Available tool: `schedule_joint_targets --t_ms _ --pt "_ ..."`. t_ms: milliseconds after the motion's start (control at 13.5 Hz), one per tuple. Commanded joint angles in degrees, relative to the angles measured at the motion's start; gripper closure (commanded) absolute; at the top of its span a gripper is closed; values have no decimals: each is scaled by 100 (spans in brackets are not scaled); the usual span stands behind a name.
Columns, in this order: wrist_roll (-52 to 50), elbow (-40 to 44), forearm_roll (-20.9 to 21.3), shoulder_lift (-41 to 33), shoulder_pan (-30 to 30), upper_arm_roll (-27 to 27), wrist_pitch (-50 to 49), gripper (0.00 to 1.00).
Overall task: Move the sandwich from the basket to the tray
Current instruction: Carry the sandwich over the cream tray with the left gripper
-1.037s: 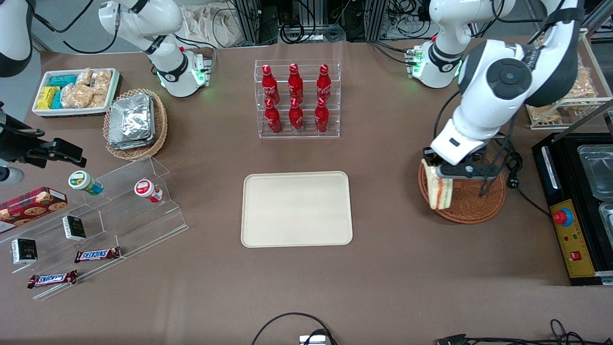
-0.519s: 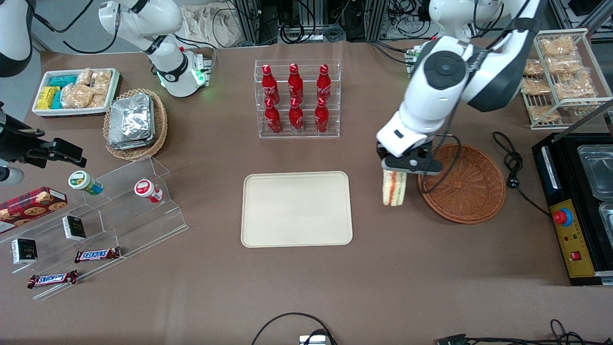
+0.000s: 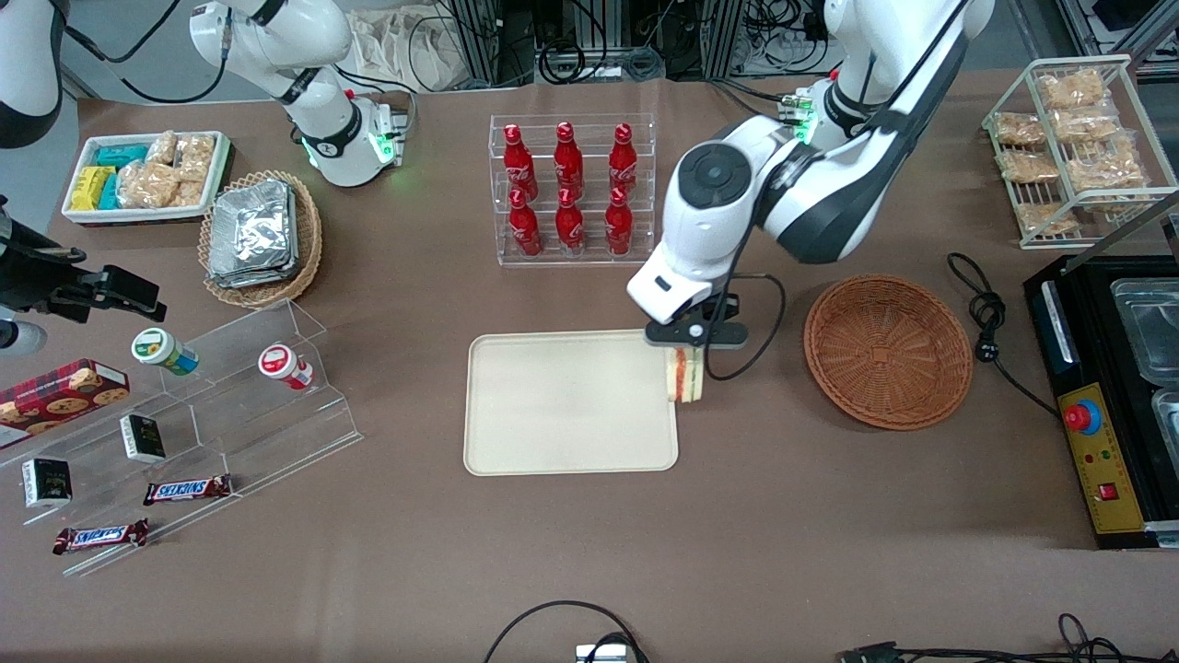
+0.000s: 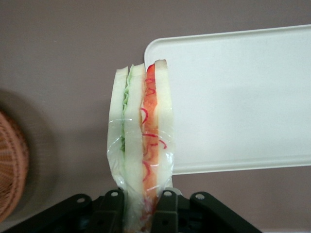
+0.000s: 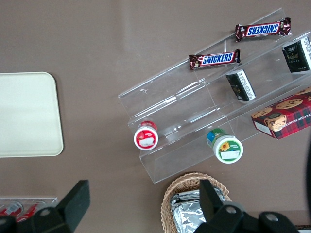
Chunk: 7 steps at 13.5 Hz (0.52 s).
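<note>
My left gripper [image 3: 686, 343] [image 4: 141, 209] is shut on the clear-wrapped sandwich [image 3: 684, 376] [image 4: 141, 131], which hangs from it with its green and red-orange filling edge showing. The sandwich is above the edge of the cream tray [image 3: 568, 401] [image 4: 243, 97] on the working arm's end. The reddish-brown wicker basket [image 3: 888, 351] [image 4: 9, 170] sits on the table toward the working arm's end, with nothing in it.
A clear rack of red bottles [image 3: 571, 189] stands farther from the front camera than the tray. A black cable [image 3: 990, 322] lies beside the basket, with a black machine [image 3: 1110, 405] at the table's end. Acrylic snack steps [image 3: 184, 405] and a foil-pack basket [image 3: 261, 237] sit toward the parked arm's end.
The gripper carried the sandwich down from above the basket and sideways across the table to the tray's edge. The basket is now bare.
</note>
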Motion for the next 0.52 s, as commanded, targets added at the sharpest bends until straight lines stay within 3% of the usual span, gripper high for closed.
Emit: schedule_joint_targets --t_ms 0,222,444 --pt "-327 359 233 547 -232 22 243 92" --pt "-336 367 338 934 -285 22 499 92" --pt "-634 368 785 1312 -338 4 736 92"
